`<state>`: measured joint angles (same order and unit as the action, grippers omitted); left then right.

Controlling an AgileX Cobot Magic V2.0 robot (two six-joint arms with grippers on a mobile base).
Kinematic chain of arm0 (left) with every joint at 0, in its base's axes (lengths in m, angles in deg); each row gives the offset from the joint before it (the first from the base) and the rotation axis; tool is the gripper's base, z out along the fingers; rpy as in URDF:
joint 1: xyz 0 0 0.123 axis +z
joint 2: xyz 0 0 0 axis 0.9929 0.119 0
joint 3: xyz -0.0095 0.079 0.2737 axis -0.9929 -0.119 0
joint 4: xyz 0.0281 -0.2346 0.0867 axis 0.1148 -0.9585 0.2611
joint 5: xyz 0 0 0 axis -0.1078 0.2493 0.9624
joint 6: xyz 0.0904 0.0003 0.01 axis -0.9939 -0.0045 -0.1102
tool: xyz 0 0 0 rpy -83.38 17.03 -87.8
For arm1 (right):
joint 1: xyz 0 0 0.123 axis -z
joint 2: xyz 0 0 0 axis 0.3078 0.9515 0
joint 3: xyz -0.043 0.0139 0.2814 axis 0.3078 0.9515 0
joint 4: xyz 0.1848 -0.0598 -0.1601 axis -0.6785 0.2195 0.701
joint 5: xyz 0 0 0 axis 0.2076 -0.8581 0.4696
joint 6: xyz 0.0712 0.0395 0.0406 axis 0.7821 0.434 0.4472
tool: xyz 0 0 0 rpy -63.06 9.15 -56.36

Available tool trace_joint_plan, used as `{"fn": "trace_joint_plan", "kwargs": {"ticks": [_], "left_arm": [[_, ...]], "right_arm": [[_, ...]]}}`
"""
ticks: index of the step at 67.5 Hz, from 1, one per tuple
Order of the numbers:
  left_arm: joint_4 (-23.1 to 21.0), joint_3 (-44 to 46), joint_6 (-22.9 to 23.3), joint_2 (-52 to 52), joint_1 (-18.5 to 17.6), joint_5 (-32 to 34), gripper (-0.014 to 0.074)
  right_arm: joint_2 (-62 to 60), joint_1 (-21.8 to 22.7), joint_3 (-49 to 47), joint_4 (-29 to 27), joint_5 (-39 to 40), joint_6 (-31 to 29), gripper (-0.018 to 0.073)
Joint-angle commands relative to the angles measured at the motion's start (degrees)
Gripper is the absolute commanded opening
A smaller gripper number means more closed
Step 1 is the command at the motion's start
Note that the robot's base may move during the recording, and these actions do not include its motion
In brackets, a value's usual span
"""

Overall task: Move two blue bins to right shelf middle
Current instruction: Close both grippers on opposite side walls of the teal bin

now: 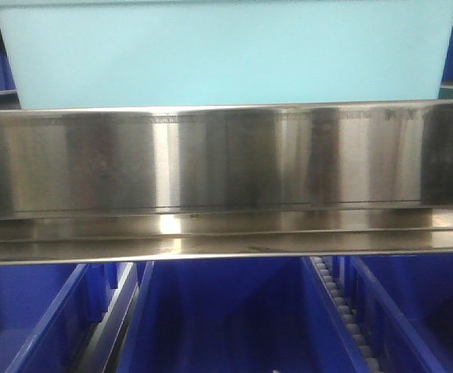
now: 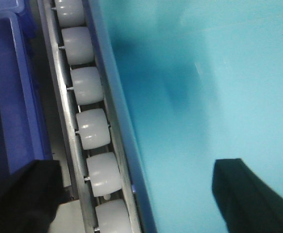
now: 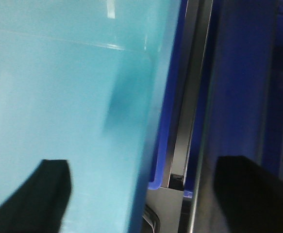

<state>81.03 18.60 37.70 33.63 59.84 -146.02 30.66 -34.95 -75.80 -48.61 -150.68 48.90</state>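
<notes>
Although neither pair pinches anything, the left arm's fingers (image 2: 20, 199) stand spread in the bottom corners of their view, one over a dark blue crate (image 2: 15, 97), the other over the pale blue bin (image 2: 204, 97). The right arm's fingers (image 3: 39, 194) are spread likewise, straddling the bin's side edge at lower centre, seemingly placed to steady or release it. White rollers (image 2: 90, 128) climb the left beside the bin wall, probably so loads slide inward. Beyond, the bin fills the top of the front view, apparently seated behind the steel front rail (image 1: 226, 163) of the shelf tier, with dark blue crates (image 1: 226, 326) below. No second pale bin shows.
</notes>
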Motion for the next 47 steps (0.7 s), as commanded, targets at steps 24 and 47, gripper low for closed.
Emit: {"fn": "trace_joint_plan", "kwargs": {"ticks": [24, 47], "left_arm": [[0.1, 0.6, 0.1, -0.3, 0.0, 0.8, -0.0111], [-0.3, 4.1, 0.1, -2.6, 0.0, -4.0, -0.0111]], "right_arm": [[0.2, 0.0, -0.5, 1.6, 0.0, -0.1, -0.0152], [-4.3, 0.0, -0.5, 1.6, -0.7, -0.1, -0.0152]]}}
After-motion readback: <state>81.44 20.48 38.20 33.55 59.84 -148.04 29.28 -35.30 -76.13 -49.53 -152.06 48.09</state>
